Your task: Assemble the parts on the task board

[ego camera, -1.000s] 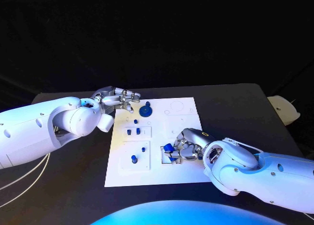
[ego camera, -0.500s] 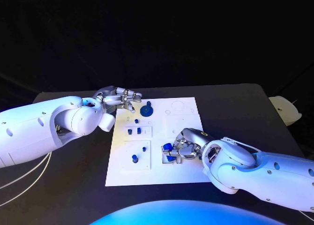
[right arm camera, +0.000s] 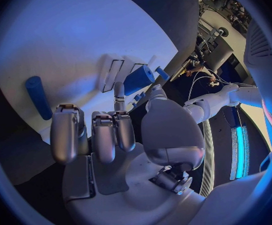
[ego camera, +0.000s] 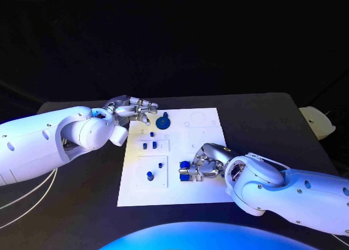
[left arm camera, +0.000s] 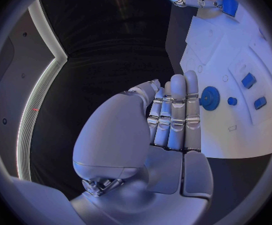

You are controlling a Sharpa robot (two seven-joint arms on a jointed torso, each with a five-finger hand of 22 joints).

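The white task board [ego camera: 208, 119] lies mid-table. At its far left corner my left hand [ego camera: 134, 110] hovers with fingers curled together, holding nothing, beside a blue gear [ego camera: 163, 123], which also shows past the fingers as a gear [left arm camera: 209, 98]. My right hand [ego camera: 208, 166] hovers over the board's near right part. Its thumb and a finger pinch a small blue part [right arm camera: 139, 78] at a framed recess [right arm camera: 113, 73]. That blue part [ego camera: 184, 165] sits just left of the hand, with its other end showing below the finger.
Small blue pieces [ego camera: 150, 146] stand in a recess in the board's left column, and two more [ego camera: 150, 176] in the recess nearer me. A blue peg [right arm camera: 38, 97] lies on the board beside my right hand. A pale object [ego camera: 315, 121] sits at the table's right edge.
My left hand's fingers have stayed as they were over the board's corner. My right hand has edged slightly left with the blue part.
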